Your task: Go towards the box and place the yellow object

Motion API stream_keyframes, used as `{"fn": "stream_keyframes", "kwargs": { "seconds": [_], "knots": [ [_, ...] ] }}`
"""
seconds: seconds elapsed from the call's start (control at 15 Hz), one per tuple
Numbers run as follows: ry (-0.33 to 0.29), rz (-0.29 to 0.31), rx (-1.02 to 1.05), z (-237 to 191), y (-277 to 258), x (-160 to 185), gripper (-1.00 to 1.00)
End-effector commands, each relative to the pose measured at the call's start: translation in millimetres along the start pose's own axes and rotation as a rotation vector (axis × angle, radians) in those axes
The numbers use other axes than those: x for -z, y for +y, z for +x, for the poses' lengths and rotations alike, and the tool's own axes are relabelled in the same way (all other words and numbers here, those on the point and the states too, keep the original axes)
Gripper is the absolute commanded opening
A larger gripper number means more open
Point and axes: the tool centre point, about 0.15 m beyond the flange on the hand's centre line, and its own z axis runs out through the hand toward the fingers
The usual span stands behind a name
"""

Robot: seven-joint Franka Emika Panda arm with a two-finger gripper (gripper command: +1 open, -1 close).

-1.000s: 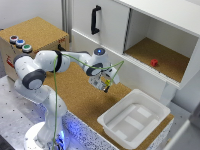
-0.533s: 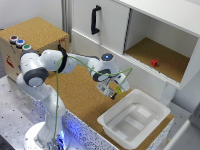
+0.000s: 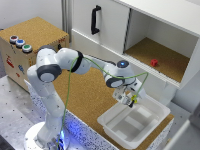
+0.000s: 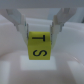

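The white box (image 3: 150,127) sits on the cork surface at the exterior view's lower right. My gripper (image 3: 131,99) hangs just above the box's far-left rim. It is shut on the yellow object (image 3: 133,99), a small yellow block. In the wrist view the yellow block (image 4: 39,45) shows black letters T and S and is pinched between my two fingers (image 4: 20,24), with the box's white inside (image 4: 15,62) below and around it.
A white cabinet with a black handle (image 3: 94,19) stands behind, with an open cork-floored compartment holding a small red object (image 3: 154,62). A cork-topped wooden box with coloured buttons (image 3: 20,43) stands at the exterior view's left. The arm's base (image 3: 47,135) is at the lower left.
My gripper has moved toward the exterior view's right with the yellow block, from over the cork surface to just above the box's rim.
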Motion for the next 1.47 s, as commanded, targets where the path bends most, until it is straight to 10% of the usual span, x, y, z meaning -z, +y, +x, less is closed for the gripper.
{"fn": "stream_keyframes", "kwargs": {
  "seconds": [0.0,1.07,1.13,1.4],
  "knots": [
    [-0.063,0.181,0.011,-8.4,64.5,-63.5,-1.0],
    [-0.082,0.335,0.094,-42.2,16.0,-66.3,-1.0],
    [-0.08,0.319,0.103,-41.8,13.0,-66.2,1.0],
    [-0.02,0.25,0.105,-35.1,11.6,-52.6,1.0]
  ]
}}
